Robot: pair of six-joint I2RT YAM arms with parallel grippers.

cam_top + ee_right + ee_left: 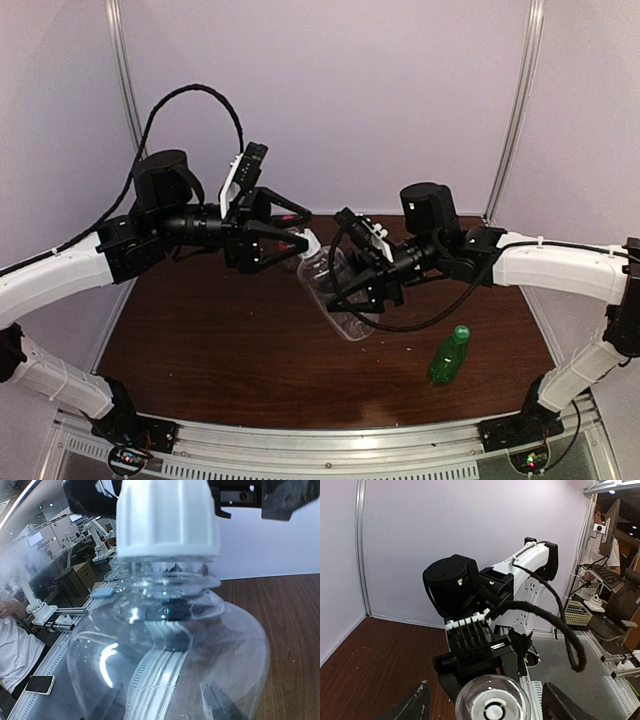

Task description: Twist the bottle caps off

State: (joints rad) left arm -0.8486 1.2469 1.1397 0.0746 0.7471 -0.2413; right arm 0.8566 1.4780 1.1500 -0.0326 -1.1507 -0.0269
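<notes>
The brown table (220,340) lay under two arms that met over its middle. The right gripper (356,292) was closed on the clear bottle (165,645). It held the bottle tipped, so the white cap (310,242) pointed toward 10 o'clock, at the other arm. The left gripper (299,230) was wide open around that cap and not pinching it, likely ready to close and twist. A green bottle (447,362) stood at 4 o'clock from them. Its green cap (461,331) was on, probably waiting its turn.
</notes>
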